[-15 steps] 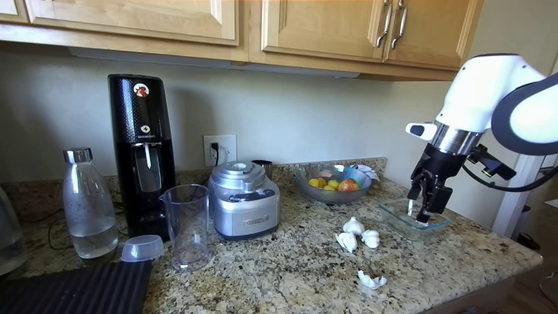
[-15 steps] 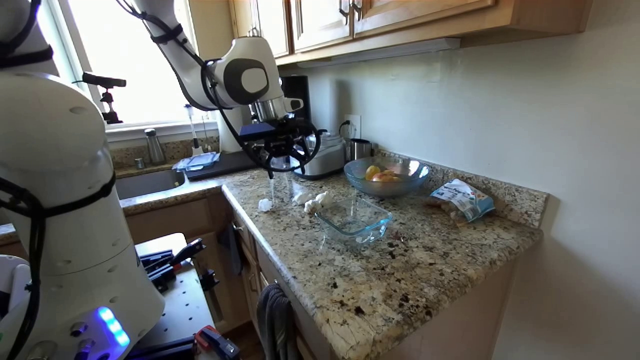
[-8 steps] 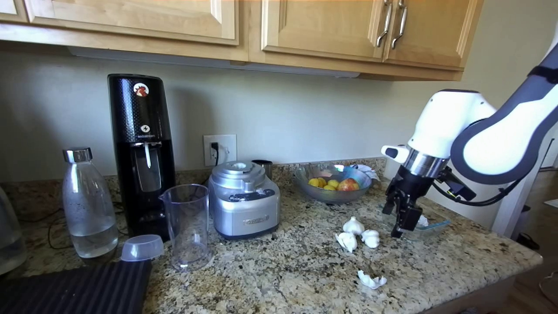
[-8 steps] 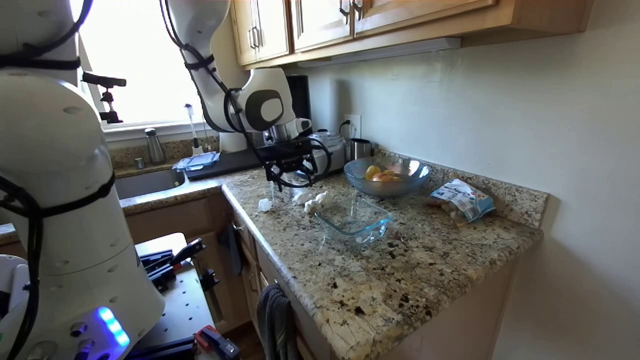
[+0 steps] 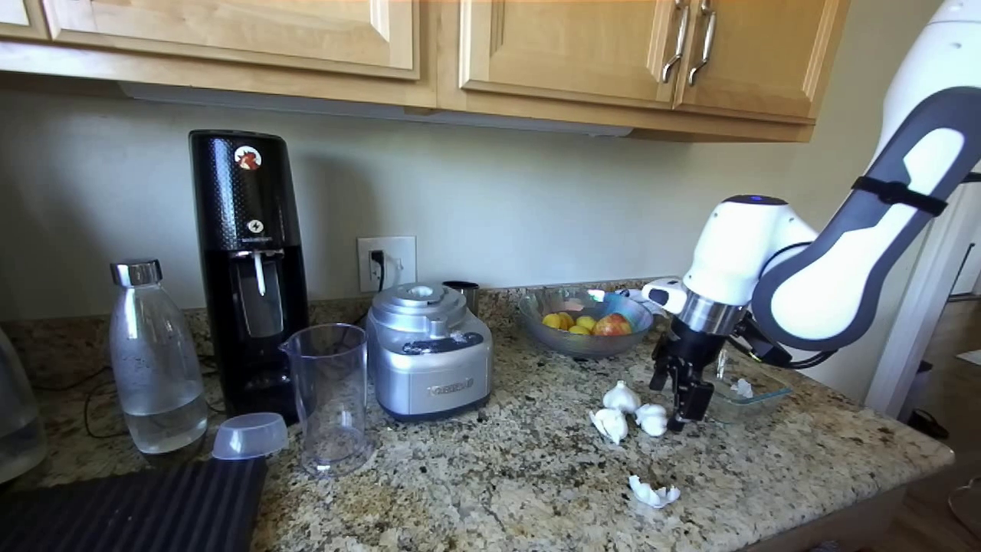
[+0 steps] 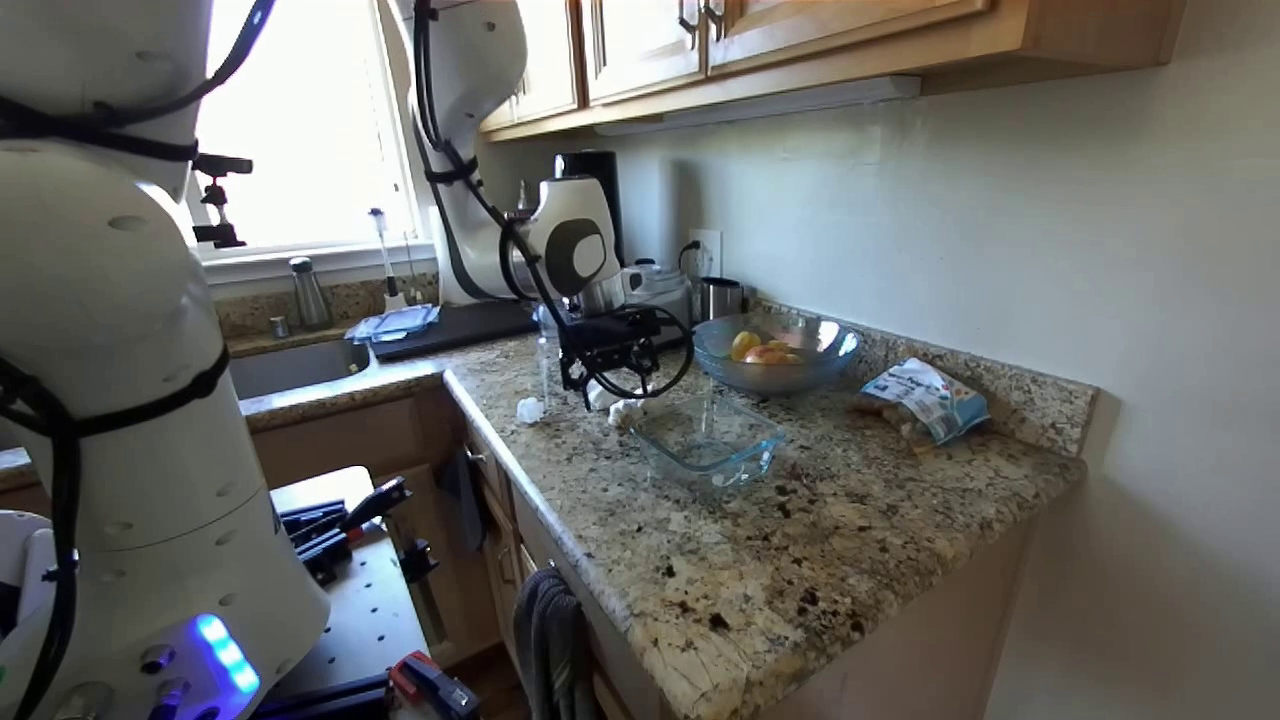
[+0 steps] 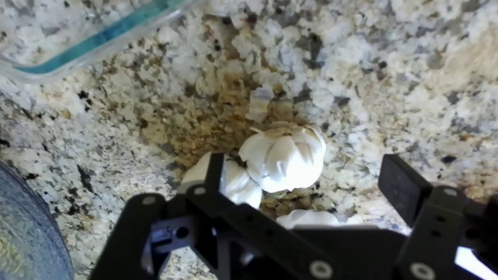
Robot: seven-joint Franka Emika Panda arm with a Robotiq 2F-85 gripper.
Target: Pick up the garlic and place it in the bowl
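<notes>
Several white garlic pieces lie on the speckled counter. A whole bulb [image 5: 621, 397] sits behind two others, one at left [image 5: 611, 424] and one at right [image 5: 651, 419]. In the wrist view, the nearest bulb [image 7: 288, 157] lies just beyond and between the fingertips, and another [image 7: 243, 184] is partly behind the left finger. The bowl is a clear square glass dish [image 5: 769, 397], also in an exterior view [image 6: 700, 466], with its rim at the wrist view's upper left [image 7: 97, 41]. A white patch shows in it. My gripper [image 7: 311, 181] is open and empty, low over the bulbs [image 5: 667, 404].
A garlic skin piece [image 5: 653, 493] lies nearer the counter's front edge. A larger glass fruit bowl [image 5: 579, 349] stands behind the garlic. A food processor base [image 5: 433, 376] and a clear beaker [image 5: 329, 414] stand to the left. A snack bag [image 6: 930, 398] lies near the wall.
My gripper has come down and moved across from above the glass dish to the garlic bulbs. The bulbs and dish have not moved.
</notes>
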